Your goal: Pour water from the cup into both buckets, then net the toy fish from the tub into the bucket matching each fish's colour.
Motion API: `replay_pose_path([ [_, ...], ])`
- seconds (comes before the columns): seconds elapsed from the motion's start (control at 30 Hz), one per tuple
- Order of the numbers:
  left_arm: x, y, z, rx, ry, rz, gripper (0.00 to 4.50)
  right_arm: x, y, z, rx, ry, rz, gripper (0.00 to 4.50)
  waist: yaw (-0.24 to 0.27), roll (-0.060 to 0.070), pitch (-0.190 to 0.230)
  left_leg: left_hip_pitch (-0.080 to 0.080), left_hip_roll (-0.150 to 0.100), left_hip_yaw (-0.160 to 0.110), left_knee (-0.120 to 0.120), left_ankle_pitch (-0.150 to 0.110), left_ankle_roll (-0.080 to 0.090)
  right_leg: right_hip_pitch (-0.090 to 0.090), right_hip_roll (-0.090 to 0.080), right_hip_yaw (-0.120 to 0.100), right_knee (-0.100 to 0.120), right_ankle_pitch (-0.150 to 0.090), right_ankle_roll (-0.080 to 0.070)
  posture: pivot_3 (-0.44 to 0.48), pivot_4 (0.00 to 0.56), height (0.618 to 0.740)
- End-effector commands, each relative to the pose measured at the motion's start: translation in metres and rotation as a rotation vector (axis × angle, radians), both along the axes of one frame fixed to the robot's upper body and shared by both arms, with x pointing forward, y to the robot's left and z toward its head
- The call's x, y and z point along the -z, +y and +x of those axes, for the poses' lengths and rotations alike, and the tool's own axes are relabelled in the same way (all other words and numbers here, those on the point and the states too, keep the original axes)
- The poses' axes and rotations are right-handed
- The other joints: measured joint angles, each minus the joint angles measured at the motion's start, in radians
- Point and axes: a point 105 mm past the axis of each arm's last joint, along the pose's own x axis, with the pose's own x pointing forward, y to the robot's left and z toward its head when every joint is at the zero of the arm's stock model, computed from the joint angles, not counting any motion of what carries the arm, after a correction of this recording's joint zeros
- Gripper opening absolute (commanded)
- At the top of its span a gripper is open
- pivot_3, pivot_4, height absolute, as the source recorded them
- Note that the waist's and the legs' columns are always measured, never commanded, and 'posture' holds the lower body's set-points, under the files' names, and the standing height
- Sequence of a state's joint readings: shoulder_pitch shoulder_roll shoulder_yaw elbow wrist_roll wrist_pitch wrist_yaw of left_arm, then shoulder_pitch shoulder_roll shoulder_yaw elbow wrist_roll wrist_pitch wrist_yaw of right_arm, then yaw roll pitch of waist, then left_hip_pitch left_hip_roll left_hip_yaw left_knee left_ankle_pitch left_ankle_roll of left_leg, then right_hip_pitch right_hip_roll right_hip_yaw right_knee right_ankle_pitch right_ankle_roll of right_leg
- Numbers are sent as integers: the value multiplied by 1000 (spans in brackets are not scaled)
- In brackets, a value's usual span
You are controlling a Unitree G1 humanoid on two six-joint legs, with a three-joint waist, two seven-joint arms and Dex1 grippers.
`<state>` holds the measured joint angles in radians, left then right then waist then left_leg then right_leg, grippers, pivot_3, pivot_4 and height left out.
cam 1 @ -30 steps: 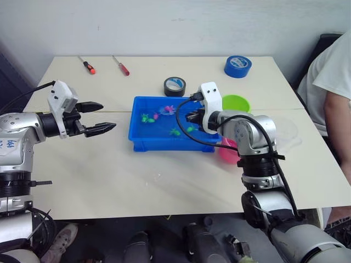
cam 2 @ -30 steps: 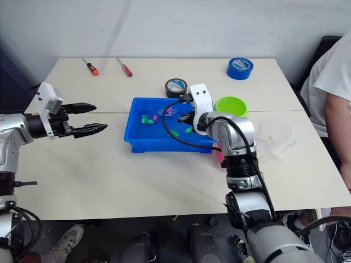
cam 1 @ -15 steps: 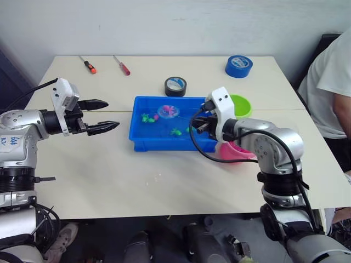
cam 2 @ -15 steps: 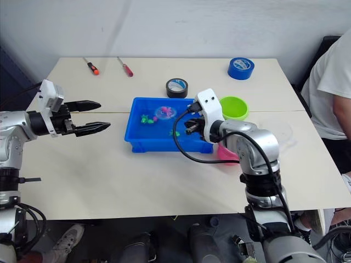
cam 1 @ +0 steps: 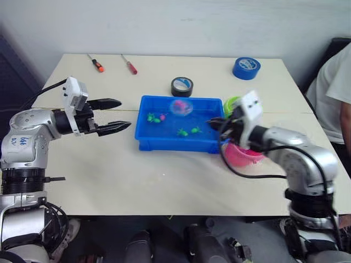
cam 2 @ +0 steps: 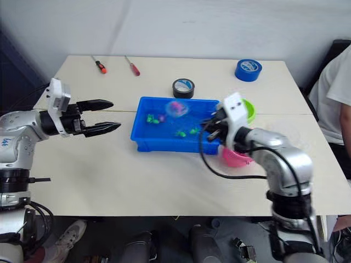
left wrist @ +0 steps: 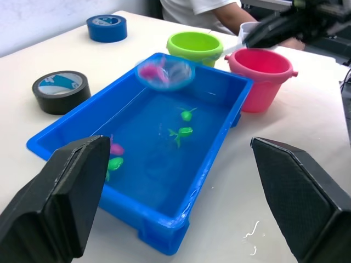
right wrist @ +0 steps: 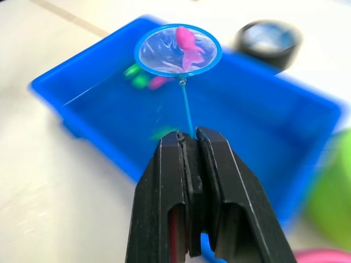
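The blue tub (cam 1: 147,143) sits mid-table with green fish (left wrist: 182,131) and a pink fish (left wrist: 115,148) in its water. My right gripper (cam 1: 218,123) is shut on the thin handle of the net (right wrist: 177,50), at the tub's right end. The blue hoop hangs over the tub's far side with a pink fish (right wrist: 186,41) in it. The pink bucket (cam 1: 241,156) stands under my right wrist and the green bucket (left wrist: 194,46) just behind it. The clear cup (left wrist: 248,28) peeks out behind that arm. My left gripper (cam 1: 123,114) hovers open left of the tub.
A black tape roll (cam 1: 181,86) lies just behind the tub and a blue tape roll (cam 1: 246,68) at the far right. Two screwdrivers (cam 1: 97,64) (cam 1: 130,66) lie at the far left edge. A person (cam 1: 337,82) sits at the table's right side.
The camera has shifted. My right arm has swung out to the right, and the net has come up off the water with a pink fish in it. The left gripper has moved a little toward the tub.
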<state>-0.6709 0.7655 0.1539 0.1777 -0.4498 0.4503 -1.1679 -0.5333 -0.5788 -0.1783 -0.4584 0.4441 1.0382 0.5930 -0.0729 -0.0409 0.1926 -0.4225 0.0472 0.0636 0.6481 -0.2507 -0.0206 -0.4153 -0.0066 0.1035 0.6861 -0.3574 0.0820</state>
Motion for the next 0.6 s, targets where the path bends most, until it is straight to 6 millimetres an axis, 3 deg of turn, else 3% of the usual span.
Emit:
replay_pose_path([
  [0.03,-10,-21,-9,110,-34,-7,4470,-30,-21,-23,0,-119,-19,0,2,0,0,0,0,0,0,0,0,1,0,0,-1,0,0,0,150,734],
  [0.17,-10,-36,-10,193,-38,-4,4470,-33,-54,-41,91,-116,-87,0,6,0,0,1,1,-1,0,0,0,3,1,0,-4,0,1,0,150,734],
  [0.23,-10,-45,-8,246,-41,-1,4470,-28,-80,-52,186,-98,-188,0,14,0,0,1,1,0,0,0,0,3,2,0,-4,1,1,0,150,734],
  [0.3,-10,-49,-4,272,-42,2,4470,-23,-94,-60,233,-86,-261,0,18,0,0,1,0,-1,0,0,0,4,2,0,-6,1,1,0,150,734],
  [0.6,-6,-67,13,353,-37,16,4470,-8,-129,-81,398,-126,-519,0,18,0,0,2,0,2,1,0,1,5,5,5,-7,3,5,0,150,734],
])
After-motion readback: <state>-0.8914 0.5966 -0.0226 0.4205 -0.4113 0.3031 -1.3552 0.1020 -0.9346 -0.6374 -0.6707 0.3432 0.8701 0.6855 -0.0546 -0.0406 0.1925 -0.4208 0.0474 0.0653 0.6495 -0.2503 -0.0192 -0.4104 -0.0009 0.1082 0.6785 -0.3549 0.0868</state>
